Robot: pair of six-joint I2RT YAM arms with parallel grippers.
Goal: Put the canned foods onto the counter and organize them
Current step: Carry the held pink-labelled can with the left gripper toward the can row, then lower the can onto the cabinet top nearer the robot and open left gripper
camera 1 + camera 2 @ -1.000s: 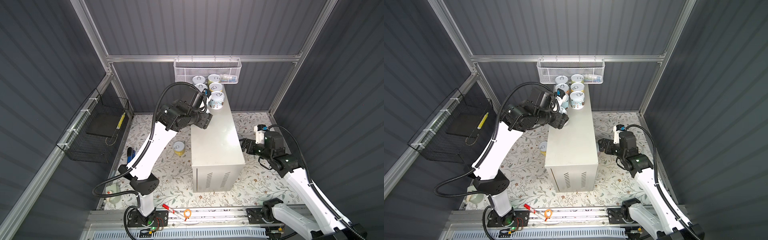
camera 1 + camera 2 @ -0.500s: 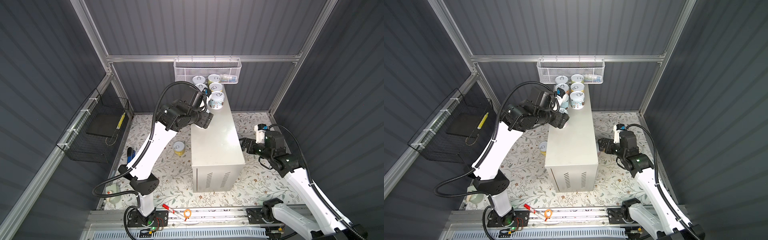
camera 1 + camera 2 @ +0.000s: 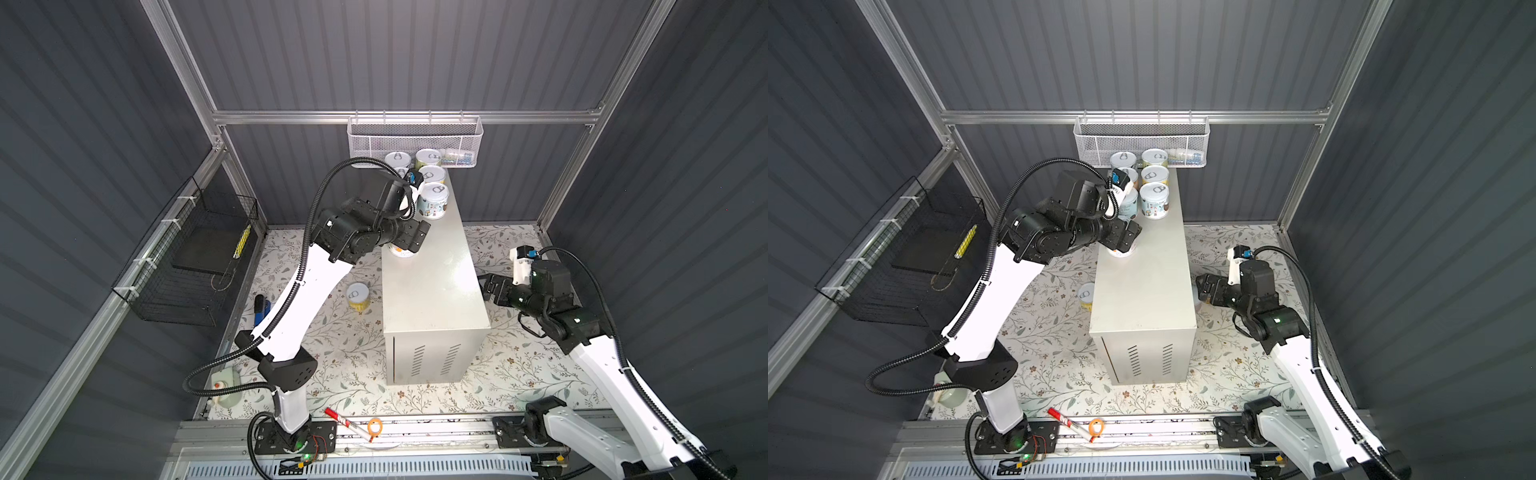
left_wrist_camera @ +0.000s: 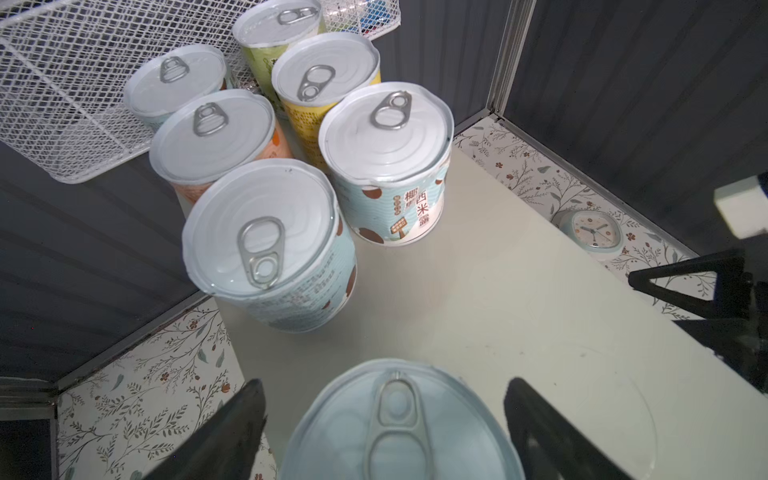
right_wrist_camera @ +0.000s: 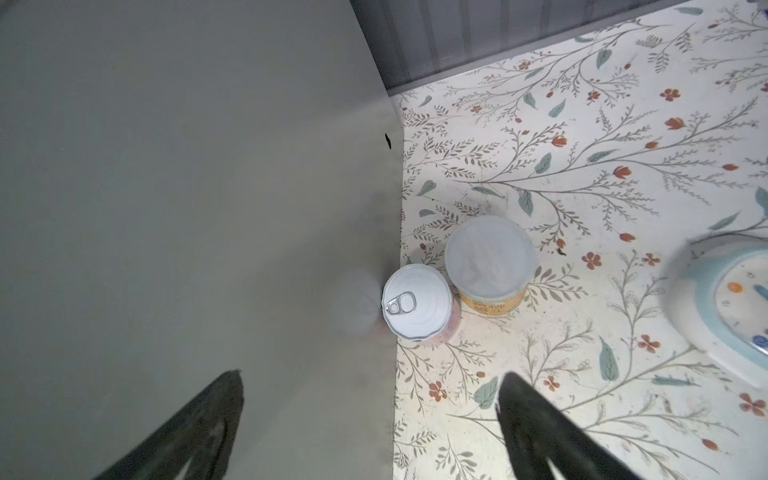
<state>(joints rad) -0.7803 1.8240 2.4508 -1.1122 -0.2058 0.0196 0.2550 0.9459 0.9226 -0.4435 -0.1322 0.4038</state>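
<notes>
Seven tins stand on the worktop (image 3: 432,270): six tins (image 4: 324,70) in two rows at its far end, and a seventh tin (image 4: 399,428), white and pink with orange marks, upright just short of them between my left jaws. Those jaws stand parted, and neither finger seems to press the tin's wall, so it rests on its own base. To finish this release well, I judge I should rise straight up, clear of the lid, before swinging away, lest a finger clip the nearest blue tin (image 4: 270,245). My right jaws hang wide and empty above the floral floor (image 5: 582,166), over a pink tin (image 5: 417,305) just beside the worktop's side and an orange tin (image 5: 490,262) next to it. A yellow tin (image 3: 358,296) stands on the floor at the worktop's other side.
</notes>
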